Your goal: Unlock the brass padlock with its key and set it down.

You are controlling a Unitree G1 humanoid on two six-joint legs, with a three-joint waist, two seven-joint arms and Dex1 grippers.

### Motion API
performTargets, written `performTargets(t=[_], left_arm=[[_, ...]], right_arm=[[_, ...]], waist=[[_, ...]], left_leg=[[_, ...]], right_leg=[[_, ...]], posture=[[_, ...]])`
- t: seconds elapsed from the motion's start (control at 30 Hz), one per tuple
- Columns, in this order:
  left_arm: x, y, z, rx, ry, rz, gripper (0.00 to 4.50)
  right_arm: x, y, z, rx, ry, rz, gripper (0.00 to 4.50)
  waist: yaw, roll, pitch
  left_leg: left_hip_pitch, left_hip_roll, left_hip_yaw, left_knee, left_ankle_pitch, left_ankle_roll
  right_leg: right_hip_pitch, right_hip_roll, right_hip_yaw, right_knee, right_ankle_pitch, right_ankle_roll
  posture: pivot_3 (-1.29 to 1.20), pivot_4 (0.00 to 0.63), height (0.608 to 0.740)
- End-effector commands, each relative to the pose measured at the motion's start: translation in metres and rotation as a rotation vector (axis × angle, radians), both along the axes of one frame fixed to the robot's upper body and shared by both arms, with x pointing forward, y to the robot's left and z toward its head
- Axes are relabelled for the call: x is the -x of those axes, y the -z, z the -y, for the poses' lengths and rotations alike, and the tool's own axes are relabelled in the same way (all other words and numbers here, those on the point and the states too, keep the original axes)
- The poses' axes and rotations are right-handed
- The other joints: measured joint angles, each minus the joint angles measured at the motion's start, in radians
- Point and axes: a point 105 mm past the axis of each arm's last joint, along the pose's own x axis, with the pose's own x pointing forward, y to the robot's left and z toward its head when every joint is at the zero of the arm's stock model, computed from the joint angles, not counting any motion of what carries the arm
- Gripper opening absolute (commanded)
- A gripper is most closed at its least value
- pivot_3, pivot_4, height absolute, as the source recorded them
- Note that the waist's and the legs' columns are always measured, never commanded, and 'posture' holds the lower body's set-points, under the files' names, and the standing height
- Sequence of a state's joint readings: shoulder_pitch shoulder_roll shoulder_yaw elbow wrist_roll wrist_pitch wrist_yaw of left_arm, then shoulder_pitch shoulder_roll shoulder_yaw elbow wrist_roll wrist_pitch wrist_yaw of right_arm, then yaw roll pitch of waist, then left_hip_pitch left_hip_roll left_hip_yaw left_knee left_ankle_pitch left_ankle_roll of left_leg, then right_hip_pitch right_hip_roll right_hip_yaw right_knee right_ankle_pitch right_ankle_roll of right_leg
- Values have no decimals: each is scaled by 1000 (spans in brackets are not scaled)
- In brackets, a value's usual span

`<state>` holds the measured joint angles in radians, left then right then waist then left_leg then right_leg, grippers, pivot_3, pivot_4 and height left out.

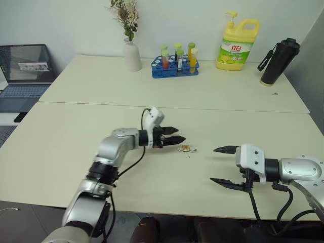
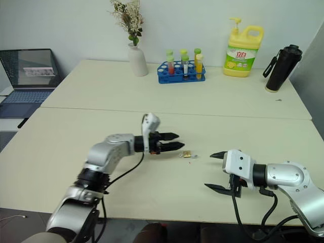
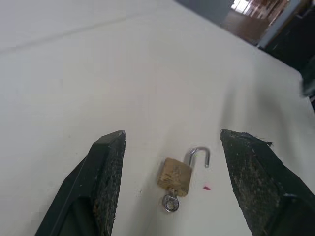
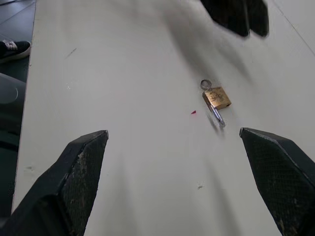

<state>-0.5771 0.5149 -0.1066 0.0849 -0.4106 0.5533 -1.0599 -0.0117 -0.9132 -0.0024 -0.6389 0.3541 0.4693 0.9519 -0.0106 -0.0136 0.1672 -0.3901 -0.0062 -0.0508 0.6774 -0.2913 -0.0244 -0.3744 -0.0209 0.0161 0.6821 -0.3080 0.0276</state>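
Padlock (image 3: 174, 176) lies flat on the table (image 1: 76, 147), between my two grippers, with its shackle (image 3: 198, 155) swung free at one end, so I judge the unlocking done and the setting-down as good as done too. The key (image 3: 170, 203) sits in the bottom of the body, its ring showing below the brass. A small red speck (image 3: 206, 187) lies on the table just beside the lock. What I have in hand now, as I read it, is a clean withdrawal: I would lift the left gripper (image 1: 175, 137) up and away from the lock without sweeping sideways, since a brush from either finger could send so light a thing skidding or flip the shackle back. I would keep the jaws parted as they are while I back off, and not close them until well apart from the lock. The left gripper hovers just beside the lock, its fingers spread with a plain gap and nothing between them; in its wrist view the lock shows down between the two pads, touching neither. The right gripper (image 1: 223, 164) stands near on the other side, jaws wide, holding nothing and touching nothing.
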Motion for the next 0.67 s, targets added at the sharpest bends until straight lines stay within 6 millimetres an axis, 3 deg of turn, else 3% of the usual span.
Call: performTargets(t=[0.03, 0.13, 0.27, 0.47, 0.67], left_arm=[[2, -19, -40, -121, -87, 187, 3221], [11, -14, -61, -224, -139, 231, 3221], [30, -6, -72, -305, -95, 263, 3221], [48, -7, -77, -272, -94, 223, 3221], [53, 0, -72, -314, -49, 259, 3221]], right_arm=[[-5, -9, 5, -18, 32, 24, 4500], [-13, -15, 10, -43, 64, 1, 4500], [-15, -21, 16, -62, 65, -58, 4500], [-20, -26, 24, -25, 31, -80, 4500], [-22, -21, 20, 4, -12, -66, 4500]], waist=[[-4, 0, 0], [5, 0, 0], [16, 0, 0], [11, 0, 0], [9, 0, 0]], left_leg=[[1, 0, 0, -1, 0, 0], [2, -1, -1, 0, -2, 4], [0, -1, -1, 1, -3, 5], [0, -1, -1, 0, -3, 5], [0, -1, -2, 0, -3, 5]], right_leg=[[0, 0, 0, 0, 0, 0], [2, -1, 0, 0, 0, 0], [2, -1, -1, -1, 0, 0], [1, -1, -1, -1, 0, 0], [1, -1, -1, -1, 0, 0]], posture=[[0, 150, 740], [0, 150, 740], [0, 150, 740], [0, 150, 740], [0, 150, 740]])
